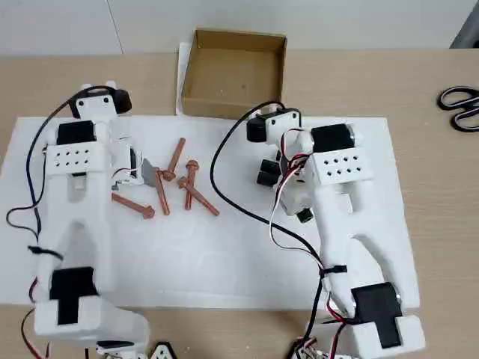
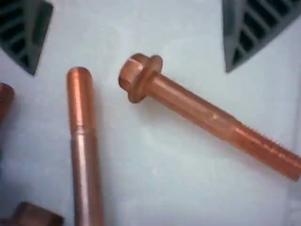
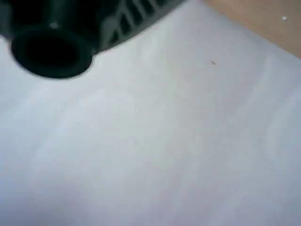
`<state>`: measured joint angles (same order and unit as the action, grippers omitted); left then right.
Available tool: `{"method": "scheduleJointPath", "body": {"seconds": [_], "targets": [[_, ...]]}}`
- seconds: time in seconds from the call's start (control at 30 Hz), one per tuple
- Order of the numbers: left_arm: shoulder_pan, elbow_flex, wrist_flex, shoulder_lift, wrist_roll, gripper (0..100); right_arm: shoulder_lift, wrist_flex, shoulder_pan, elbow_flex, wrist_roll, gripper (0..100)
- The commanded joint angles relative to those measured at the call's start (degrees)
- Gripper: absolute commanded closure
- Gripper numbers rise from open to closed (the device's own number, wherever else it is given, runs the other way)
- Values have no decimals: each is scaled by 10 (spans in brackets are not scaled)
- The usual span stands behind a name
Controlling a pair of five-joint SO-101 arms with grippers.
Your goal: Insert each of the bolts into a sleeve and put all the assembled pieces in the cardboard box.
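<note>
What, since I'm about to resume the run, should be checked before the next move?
1. Left gripper open: ok.
2. Bolt lies under it, touching no neighbour bolt: ok.
3. Right gripper holds a sleeve: cannot tell.
4. Box open, nothing inside: ok.

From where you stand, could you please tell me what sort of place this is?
Probably a robotics lab workbench: two white plastic robot arms on a white foam sheet, loose copper-coloured metal bolts and a brown cardboard box.
</note>
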<state>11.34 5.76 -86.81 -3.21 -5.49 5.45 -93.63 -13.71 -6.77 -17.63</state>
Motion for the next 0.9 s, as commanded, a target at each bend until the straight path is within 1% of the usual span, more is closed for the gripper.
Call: {"method": "scheduleJointPath", "body": {"seconds": [0.0, 0.07, 0.17, 0.33, 0.53, 0.7, 0.77, 0.87], "targets": [[-13, -29, 13, -7, 41, 756, 29, -4, 4, 28, -2, 995], [-18, -36, 22, -17, 36, 756, 29, -4, 4, 28, -1, 995], [-20, -56, 24, -44, -3, 756, 29, -3, 4, 28, -1, 995], [-20, -108, 31, -138, -61, 756, 28, 1, 1, 28, -1, 995], [-20, -192, 28, -243, -98, 757, 29, 1, 1, 28, -1, 995], [-26, -226, 28, -300, -113, 758, 29, 1, 3, 28, -1, 995], [-26, -238, 27, -318, -116, 775, 29, 1, 4, 28, -1, 995], [-26, -244, 26, -335, -118, 839, 29, 1, 4, 28, -1, 995]]}}
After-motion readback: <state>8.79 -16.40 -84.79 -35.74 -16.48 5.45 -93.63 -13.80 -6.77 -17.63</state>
